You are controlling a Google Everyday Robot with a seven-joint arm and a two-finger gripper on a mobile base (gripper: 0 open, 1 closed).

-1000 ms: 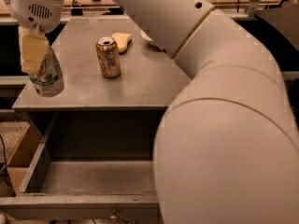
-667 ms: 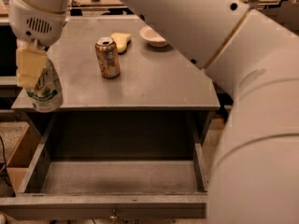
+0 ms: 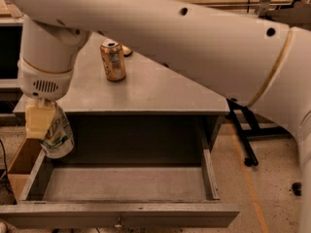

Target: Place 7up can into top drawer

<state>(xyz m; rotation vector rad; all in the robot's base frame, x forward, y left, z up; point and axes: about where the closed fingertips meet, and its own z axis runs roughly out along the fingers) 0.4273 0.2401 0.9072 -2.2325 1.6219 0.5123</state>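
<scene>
My gripper (image 3: 46, 127) is shut on the 7up can (image 3: 58, 136), a silvery-white can with green markings, tilted. It hangs just past the cabinet top's front left edge, over the left end of the top drawer (image 3: 121, 183). The drawer is pulled wide open, grey and bare inside, with a small metal knob (image 3: 117, 223) in the middle of its front panel. My pale finger (image 3: 38, 121) covers the can's left side.
A golden-brown can (image 3: 112, 60) stands on the grey cabinet top (image 3: 160, 89), with a yellowish object (image 3: 126, 50) behind it. My large white arm crosses the upper view. A cardboard box (image 3: 18, 166) sits on the floor at left. Black stand legs (image 3: 245, 140) are at right.
My gripper has carried the 7up can off the cabinet top, forward and down, to over the open drawer's left end. The arm has swung across the upper view.
</scene>
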